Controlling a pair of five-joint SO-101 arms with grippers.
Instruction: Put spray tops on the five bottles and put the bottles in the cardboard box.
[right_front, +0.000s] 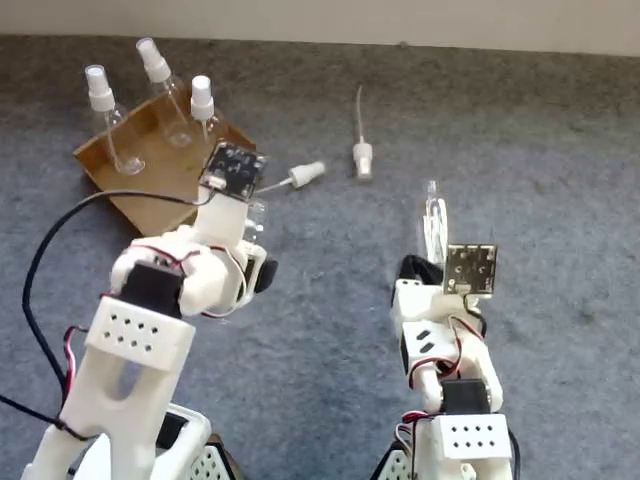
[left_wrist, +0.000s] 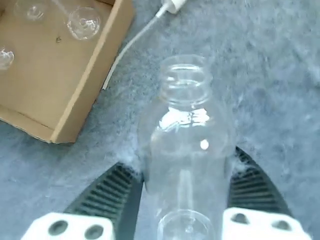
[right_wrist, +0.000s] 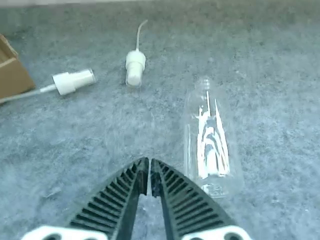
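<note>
My left gripper (left_wrist: 185, 175) is shut on a clear bottle (left_wrist: 184, 135) with no top, its open neck pointing away from the wrist; in the high view this bottle (right_front: 255, 215) is just right of the cardboard box (right_front: 150, 175). Three bottles with white spray tops (right_front: 155, 75) stand in the box. Two loose spray tops (right_front: 308, 173) (right_front: 362, 155) lie on the carpet beyond the arms. A second topless bottle (right_wrist: 210, 137) lies on its side just beside my right gripper (right_wrist: 149, 175), which is shut with nothing in it.
Grey carpet (right_front: 540, 150) covers the table, with free room to the right and in the middle. The box's near corner (left_wrist: 62, 132) sits close beside the held bottle. A black cable (right_front: 45, 250) loops at the left arm's side.
</note>
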